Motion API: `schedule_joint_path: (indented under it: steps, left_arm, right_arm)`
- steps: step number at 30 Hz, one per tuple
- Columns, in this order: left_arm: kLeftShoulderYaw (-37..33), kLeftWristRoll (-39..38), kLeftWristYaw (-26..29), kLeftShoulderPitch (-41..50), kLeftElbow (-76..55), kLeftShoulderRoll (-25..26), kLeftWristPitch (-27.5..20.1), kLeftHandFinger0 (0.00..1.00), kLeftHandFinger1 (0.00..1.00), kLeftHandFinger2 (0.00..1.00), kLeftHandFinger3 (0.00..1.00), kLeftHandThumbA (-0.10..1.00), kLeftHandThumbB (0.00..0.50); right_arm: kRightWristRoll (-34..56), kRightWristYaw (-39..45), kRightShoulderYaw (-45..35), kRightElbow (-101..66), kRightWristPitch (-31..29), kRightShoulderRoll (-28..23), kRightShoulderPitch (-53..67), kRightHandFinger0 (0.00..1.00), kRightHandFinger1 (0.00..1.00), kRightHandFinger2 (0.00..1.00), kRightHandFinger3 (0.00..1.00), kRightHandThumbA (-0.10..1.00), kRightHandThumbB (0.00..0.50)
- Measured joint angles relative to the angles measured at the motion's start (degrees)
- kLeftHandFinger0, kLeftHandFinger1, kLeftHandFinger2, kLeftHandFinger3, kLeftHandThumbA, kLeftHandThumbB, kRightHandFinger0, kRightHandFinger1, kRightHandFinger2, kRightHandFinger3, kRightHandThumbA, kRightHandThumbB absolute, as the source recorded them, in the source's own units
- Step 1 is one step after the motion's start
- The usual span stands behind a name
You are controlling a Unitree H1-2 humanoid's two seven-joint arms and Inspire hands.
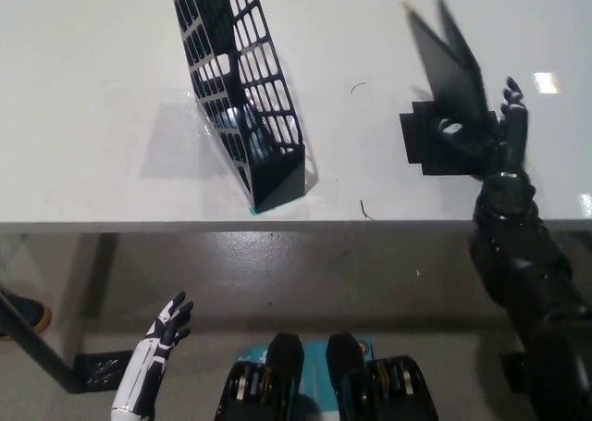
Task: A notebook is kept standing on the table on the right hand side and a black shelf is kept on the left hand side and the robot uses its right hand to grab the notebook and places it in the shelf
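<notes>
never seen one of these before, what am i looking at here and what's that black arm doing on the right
This is a single picture from a camera on a humanoid robot's head, looking steeply down at a white table and the floor in front of it. The black arm coming in from the lower right is the robot's own right arm. Its right hand is at the black notebook, which is tilted and opened into a V; the hand appears to grip it, though black on black makes the contact hard to see. On the table's left stands a black shelf with lattice sides, where the notebook is meant to go. The white left hand rests low, open, below the table edge.
</notes>
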Motion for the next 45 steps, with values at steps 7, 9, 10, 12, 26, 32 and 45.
schedule_joint_path:
  steps: [7,9,10,12,26,32,45]
  left_arm:
    - [0.3,0.0,0.0,-0.3,0.3,0.0,-0.2,1.0,1.0,1.0,1.0,1.0,0.143]
    - [0.4,0.0,0.0,-0.3,0.6,0.0,-0.5,1.0,1.0,1.0,1.0,1.0,0.147]
    - [0.4,-0.1,0.0,-0.3,0.9,0.0,-0.8,1.0,1.0,1.0,1.0,1.0,0.163]
    - [0.5,-0.1,0.0,-0.3,1.3,0.0,-1.0,1.0,1.0,1.0,1.0,1.0,0.165]
    - [0.6,-0.1,0.0,-0.1,1.3,-0.1,-1.1,1.0,1.0,1.0,1.0,1.0,0.147]
    - [0.6,0.0,0.0,-0.1,1.6,-0.1,-1.0,1.0,1.0,1.0,1.0,1.0,0.156]
    - [0.6,0.2,0.0,-0.1,1.9,-0.2,-1.0,1.0,1.0,1.0,1.0,1.0,0.145]
  right_arm:
    - [5.5,-2.4,-5.2,1.7,-2.7,-1.0,-4.1,0.0,0.03,0.45,0.53,-0.1,0.095]
    - [6.7,-2.5,-5.7,1.3,-3.9,-0.9,-4.3,0.0,0.0,0.39,0.48,-0.09,0.109]
    - [7.4,-2.5,-5.8,0.9,-4.5,-0.6,-4.3,0.0,0.0,0.36,0.45,-0.04,0.118]
    - [8.3,-2.5,-6.0,-0.3,-5.1,-0.2,-4.3,0.0,0.0,0.37,0.45,-0.07,0.109]
    - [10.1,-3.1,-2.5,-12.5,-6.8,1.4,-2.9,0.0,0.02,0.47,0.52,-0.1,0.105]
    - [8.4,-3.1,2.6,-24.7,-6.3,2.7,1.1,0.0,0.03,0.4,0.51,-0.1,0.087]
    - [1.6,-3.0,12.3,-47.7,-1.6,6.5,12.3,0.0,0.19,0.62,0.75,-0.1,0.082]
